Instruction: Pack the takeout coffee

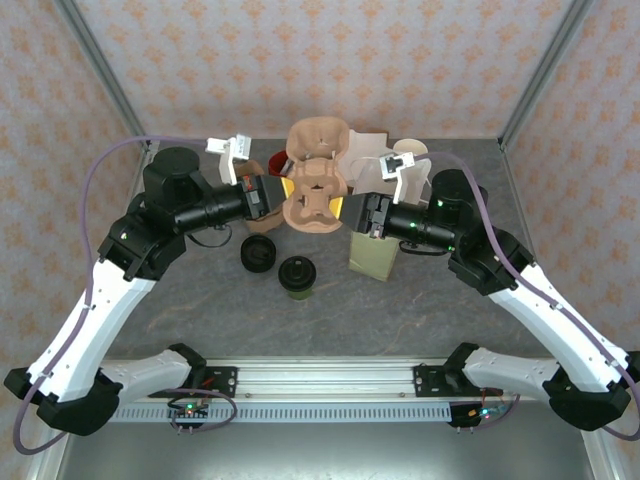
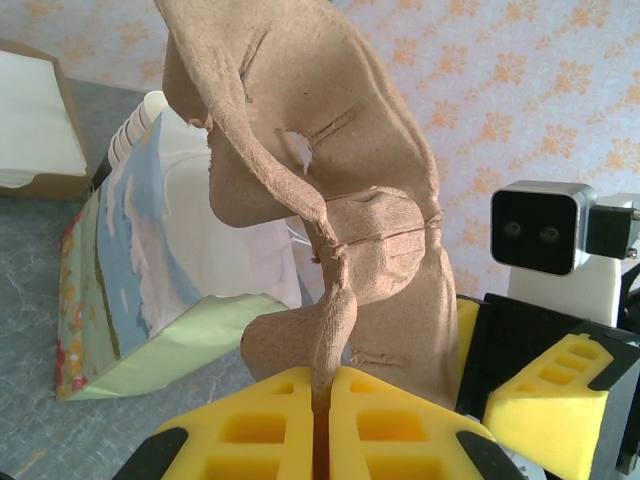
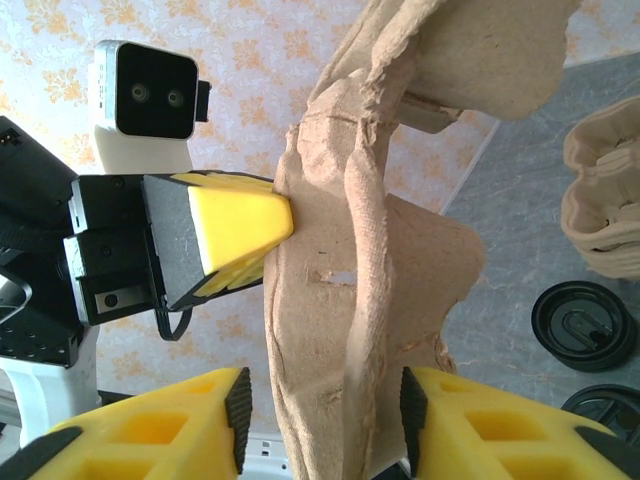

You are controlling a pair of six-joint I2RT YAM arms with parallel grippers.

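Nearest, look to the takeout coffee [image 1: 297,275]: upright on the table [image 1: 200,310], black top, dark green side, a shade left of centre, well clear of both grippers. Just left and slightly farther, find the squat pile of black lids [image 1: 258,253]. To the right, the pale green bag [image 1: 372,255], standing, near the cup but seemingly not touching.

Farther and higher, meet the pulp cup carrier [image 1: 315,195], held roughly flat above the table between the two arms, long axis seemingly running near to far. On its left edge, see the left gripper [image 1: 283,190] pressed together on a thin rib of the pulp, pads [image 2: 270,420] meeting with only that rib between. On its right edge, see the right gripper [image 1: 343,208] straddling the carrier's wall, jaws spread to either side, one pad against the pulp and the other with a sliver of gap. Impossible to tell whether pinching yet.

Judging the coming move: from either tool, reach nearward and down for the coffee. Roughly midway between the two, so neither arm clearly closer, and both busy with the carrier. Probably a matter of freeing one gripper, or of lowering a carrier well toward the cup.

Farthest, note a stack of more pulp carriers [image 1: 320,140] by the back wall.
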